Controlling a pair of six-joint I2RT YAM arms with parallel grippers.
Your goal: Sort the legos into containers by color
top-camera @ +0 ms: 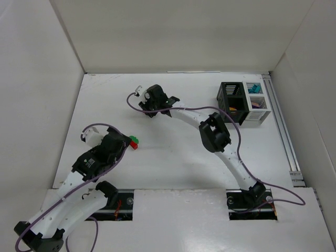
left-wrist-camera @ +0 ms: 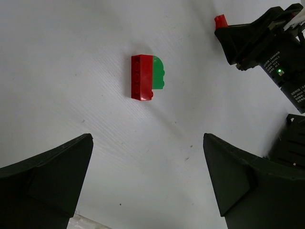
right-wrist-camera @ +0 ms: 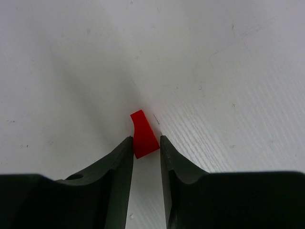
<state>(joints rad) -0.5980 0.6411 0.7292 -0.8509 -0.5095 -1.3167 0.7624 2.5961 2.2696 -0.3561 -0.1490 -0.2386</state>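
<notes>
Two legos lie loose on the counter: a loose red lego and a green lego. They touch along one side. In the left wrist view the green one sits to the right of the red one.

1. Left hand: jaws set wide, with nothing between them. The loose pair lies ahead of the jaws, roughly on their centre line and clear of both. In the top view this hand is at the left-centre of the counter, just beside the pair.

2. Right hand: jaws set narrow and clamped on a gripped red lego. This lego projects past the tips and is tilted. Whether it touches the counter cannot be told. In the top view this hand is farther back than the left hand and well apart from the containers.

3. Containers: a joined cluster of four at the far right of the counter, with two black bins on the left and two white bins on the right. The far white bin holds teal legos. The near white bin holds purple legos. The contents of the black bins cannot be made out.
</notes>
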